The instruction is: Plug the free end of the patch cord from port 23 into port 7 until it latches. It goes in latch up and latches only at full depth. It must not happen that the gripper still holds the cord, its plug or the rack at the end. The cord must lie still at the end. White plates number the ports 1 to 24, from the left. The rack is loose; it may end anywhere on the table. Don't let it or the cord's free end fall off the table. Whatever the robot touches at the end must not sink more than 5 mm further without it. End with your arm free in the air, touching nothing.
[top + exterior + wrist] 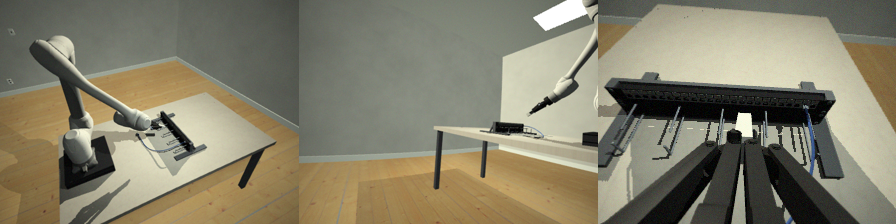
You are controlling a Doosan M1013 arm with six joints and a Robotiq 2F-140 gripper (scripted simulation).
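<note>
Above the rack point(176, 129) point(508, 127) point(723, 86), the gripper point(161, 126) point(528, 114) point(744, 123) is closed on nothing; descending there could shove the loose rack.

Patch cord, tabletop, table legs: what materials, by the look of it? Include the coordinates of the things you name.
Patch cord point(159, 151) point(812, 145): probably blue plastic jacket; smooth, evenly coloured, holds a soft curve.
Tabletop point(224, 129) point(743, 45): pale matt board or laminate, unclear which; faint mottling.
Table legs point(438, 159) point(484, 159): likely dark painted metal; square, straight, no grain.

Plain lab-like room | robot arm point(97, 90) point(583, 57), patch rack point(175, 129) point(508, 127) point(723, 92)
</note>
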